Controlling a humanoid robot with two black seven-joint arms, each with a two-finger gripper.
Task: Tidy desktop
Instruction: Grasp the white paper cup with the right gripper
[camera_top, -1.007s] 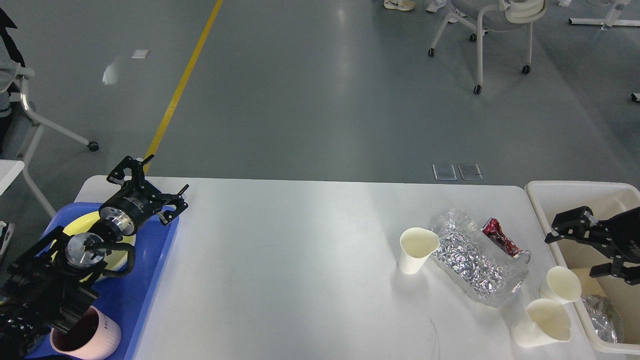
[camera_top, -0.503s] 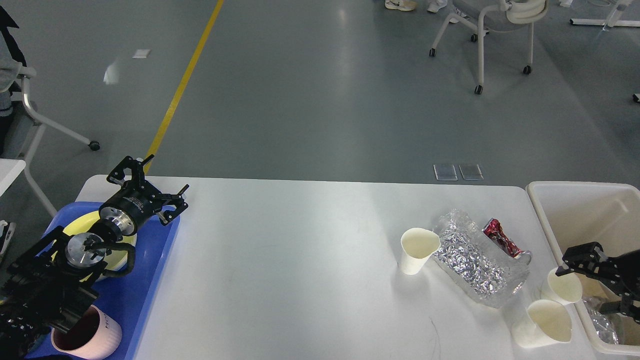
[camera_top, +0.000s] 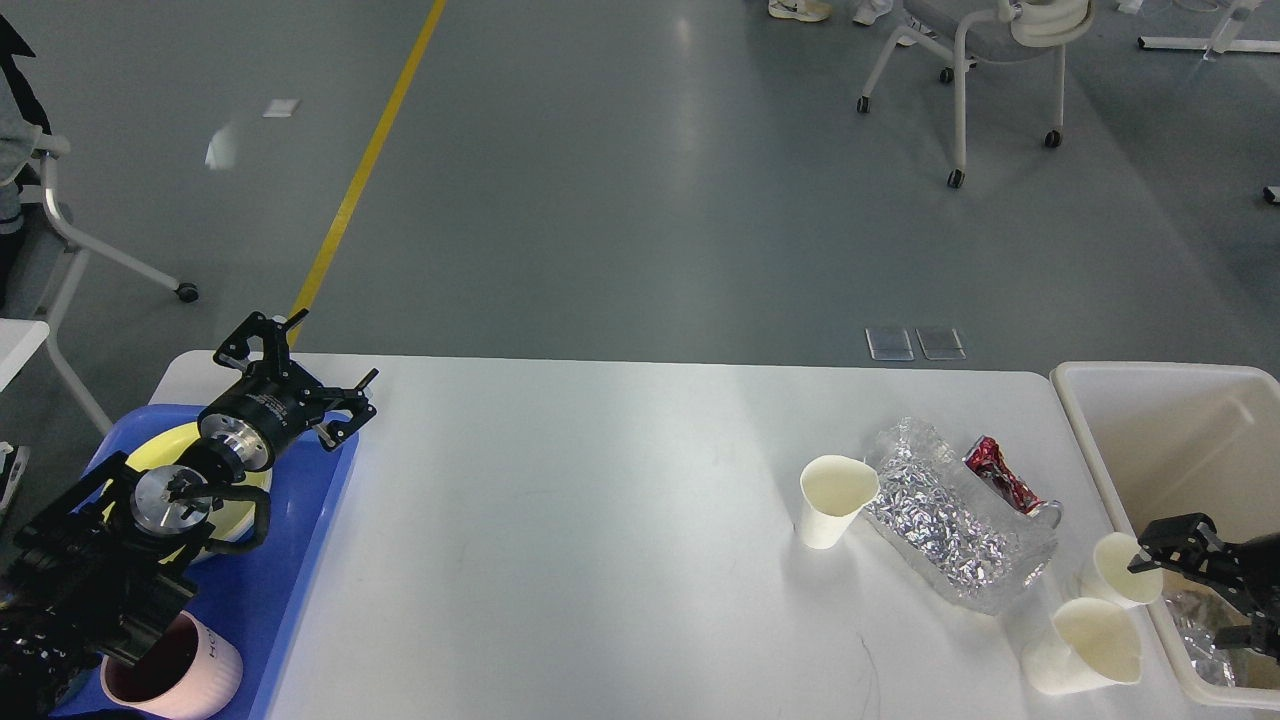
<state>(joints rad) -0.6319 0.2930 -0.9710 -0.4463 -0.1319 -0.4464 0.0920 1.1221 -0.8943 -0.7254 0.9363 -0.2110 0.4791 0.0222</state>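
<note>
My right gripper (camera_top: 1195, 585) hangs spread and empty at the desktop's (camera_top: 600, 520) right edge, just beside a paper cup (camera_top: 1118, 570). My left gripper (camera_top: 300, 375), fingers apart, hovers empty over the far-left corner.

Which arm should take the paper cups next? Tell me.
Right. The right gripper hangs beside the paper cups and the bin; the left gripper is far off, above the blue tray.
</note>
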